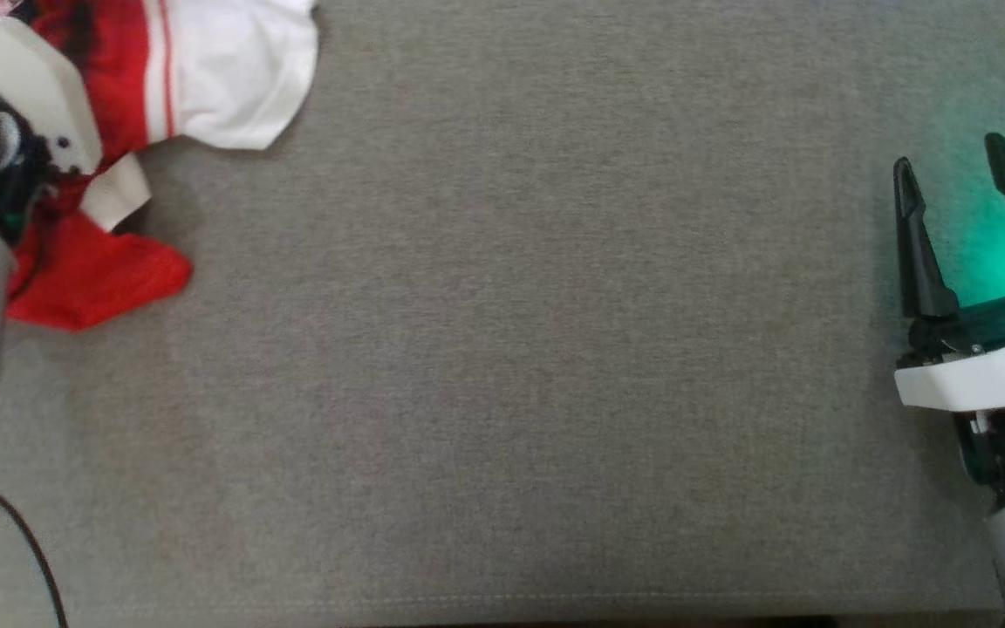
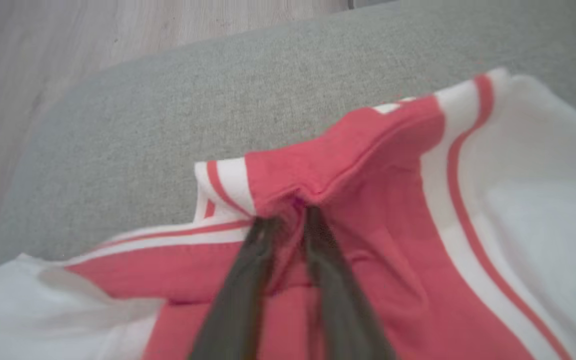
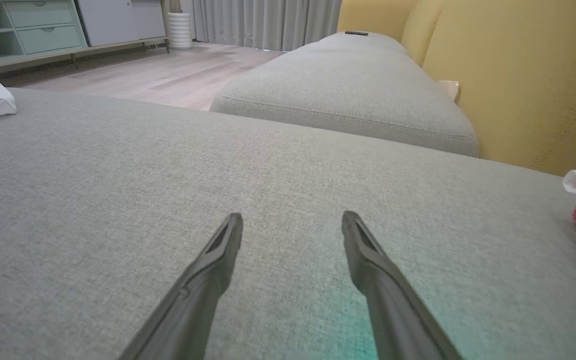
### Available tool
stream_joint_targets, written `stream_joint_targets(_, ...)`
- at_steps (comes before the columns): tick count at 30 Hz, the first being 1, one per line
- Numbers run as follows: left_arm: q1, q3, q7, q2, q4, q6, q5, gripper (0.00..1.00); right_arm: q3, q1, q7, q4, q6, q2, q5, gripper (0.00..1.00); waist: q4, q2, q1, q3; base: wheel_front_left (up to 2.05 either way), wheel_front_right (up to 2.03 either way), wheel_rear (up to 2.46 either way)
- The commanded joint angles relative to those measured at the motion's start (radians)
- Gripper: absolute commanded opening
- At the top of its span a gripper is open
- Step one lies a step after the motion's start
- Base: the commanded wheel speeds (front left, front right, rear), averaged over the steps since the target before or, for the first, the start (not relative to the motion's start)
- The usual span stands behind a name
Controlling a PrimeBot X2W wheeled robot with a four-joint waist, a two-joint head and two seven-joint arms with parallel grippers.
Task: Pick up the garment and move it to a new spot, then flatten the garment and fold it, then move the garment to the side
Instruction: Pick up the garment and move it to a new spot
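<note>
Left gripper (image 2: pixel 288 216) jaws pinch a red fold of the garment (image 2: pixel 393 165); seat fabric deep, lift straight to avoid slipping; right gripper (image 1: pixel 949 150) jaws open, empty.

We can read no words, numbers, brand marks or signs here. The garment (image 1: pixel 206 78) shows us only red and white stripes, and where it lies close to the camera it is too blurred for us to make out any lettering. The small dark thing (image 3: pixel 356 33) on the far cushion (image 3: pixel 348 95) is too small for us to read.
</note>
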Motion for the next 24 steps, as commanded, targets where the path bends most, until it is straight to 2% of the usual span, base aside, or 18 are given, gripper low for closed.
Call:
stream_joint_targets(1, -0.022, 0.003, -0.044, 0.073, -0.008, 0.001, -0.010, 0.00, 0.013, 0.007, -0.006, -0.034, 0.007, 0.003, -0.010, 1.00, -0.019, 0.0000, -0.0002, 0.003, 0.00, 0.00, 0.00)
stream_joint_targets(2, -0.022, 0.003, -0.044, 0.073, -0.008, 0.001, -0.010, 0.00, 0.013, 0.007, -0.006, -0.034, 0.007, 0.003, -0.010, 1.00, -0.019, 0.0000, -0.0002, 0.003, 0.00, 0.00, 0.00)
stream_joint_targets(6, -0.038, -0.043, -0.153, 0.095, -0.012, 0.001, -0.018, 0.00, 0.008, 0.016, -0.006, -0.028, 0.007, 0.021, -0.016, 1.00, -0.021, 0.0000, -0.0002, -0.024, 0.00, 0.00, 0.00)
stream_joint_targets(13, -0.089, -0.134, -0.324, 0.121, -0.054, 0.001, -0.009, 0.00, 0.027, 0.036, -0.006, -0.001, 0.007, 0.059, -0.005, 1.00, -0.020, 0.0000, -0.0002, -0.156, 0.00, 0.00, 0.00)
stream_joint_targets(18, -0.105, -0.194, -0.357, 0.130, -0.137, 0.001, -0.017, 0.00, 0.044, 0.063, -0.006, 0.023, 0.007, 0.090, 0.005, 1.00, -0.034, 0.0000, -0.0002, -0.284, 0.00, 0.00, 0.00)
stream_joint_targets(24, -0.096, -0.265, -0.363, 0.142, -0.293, 0.001, -0.062, 0.00, 0.060, 0.102, -0.006, 0.036, 0.007, 0.125, 0.013, 1.00, -0.091, 0.0000, -0.0002, -0.411, 0.00, 0.00, 0.00)
